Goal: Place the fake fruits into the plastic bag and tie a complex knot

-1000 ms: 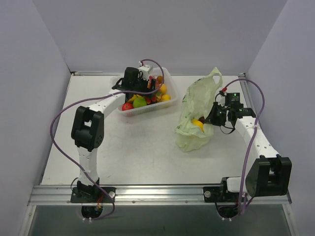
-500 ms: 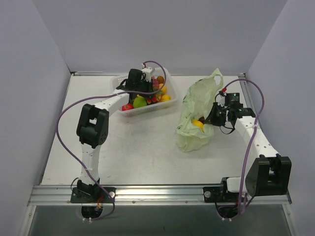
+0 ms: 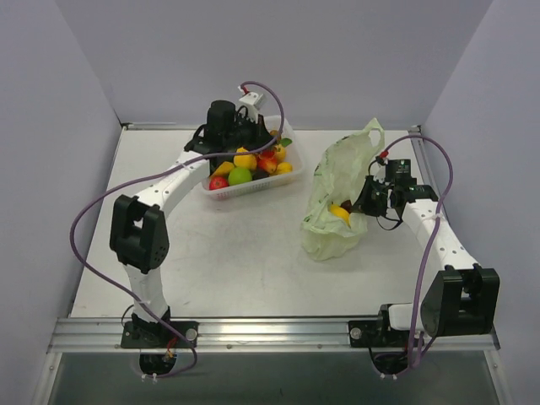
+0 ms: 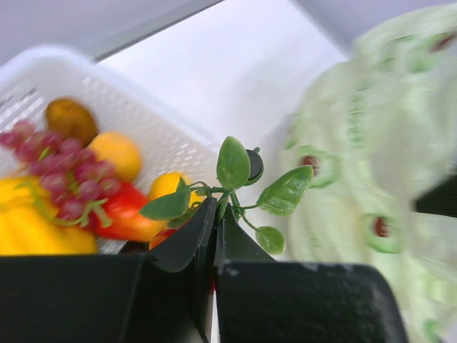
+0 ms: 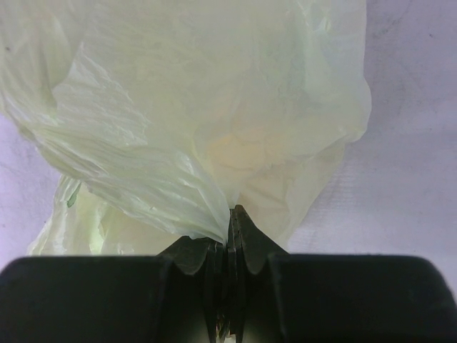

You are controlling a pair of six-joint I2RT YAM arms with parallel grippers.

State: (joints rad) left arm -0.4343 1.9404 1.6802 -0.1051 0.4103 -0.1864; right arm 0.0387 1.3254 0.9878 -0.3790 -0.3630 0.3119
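**Top external:** The left gripper (image 3: 266,139) hangs above the white perforated plastic basket (image 3: 221,192) that holds the glossy mixed-colour toy fruits (image 3: 240,175). Well to its right on the table stands the crinkly translucent pale-green plastic bag (image 3: 333,240), with the right gripper (image 3: 364,201) at its side.

**Left wrist:** The left gripper (image 4: 214,214) is clamped on a green leafy stem (image 4: 234,163).

**Right wrist:** The right gripper (image 5: 230,214) pinches a fold of the bag (image 5: 214,107).

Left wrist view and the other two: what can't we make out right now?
Left wrist: the left end effector is shut on a leafy stem, and its black body hides the fruit below.
Left wrist: the plastic bag is blurred, so its prints are unclear.
Right wrist: the right end effector pinches the bag, and crinkled film hides the contents.
Top external: one yellow fruit and one dark one show in the bag. Folds hide any others.
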